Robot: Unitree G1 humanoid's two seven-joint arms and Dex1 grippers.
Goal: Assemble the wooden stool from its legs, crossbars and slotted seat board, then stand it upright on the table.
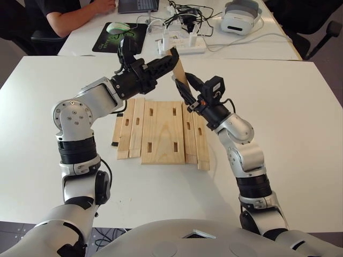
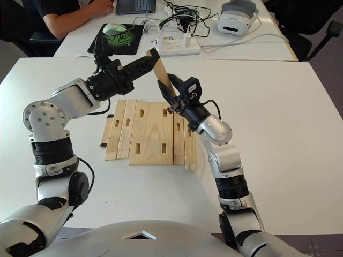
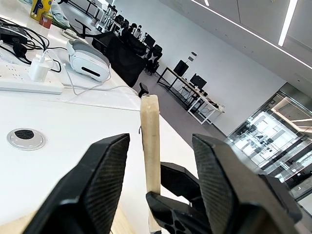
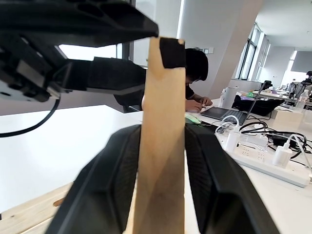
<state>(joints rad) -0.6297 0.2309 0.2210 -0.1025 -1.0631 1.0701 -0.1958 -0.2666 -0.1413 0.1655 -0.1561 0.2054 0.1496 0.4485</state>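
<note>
My right gripper is shut on a wooden leg and holds it upright and slightly tilted above the far edge of the laid-out parts. The right wrist view has the leg clamped between both black fingers. My left gripper is open at the leg's upper end, one finger on each side with gaps showing; from the left wrist camera the leg stands between those fingers. The slotted seat board lies flat on the white table, with slotted slats to its left and right.
A second table behind carries a power strip with cables, a white headset and a mouse on a dark pad; a person sits there. The white table is bare to the right and in front of the parts.
</note>
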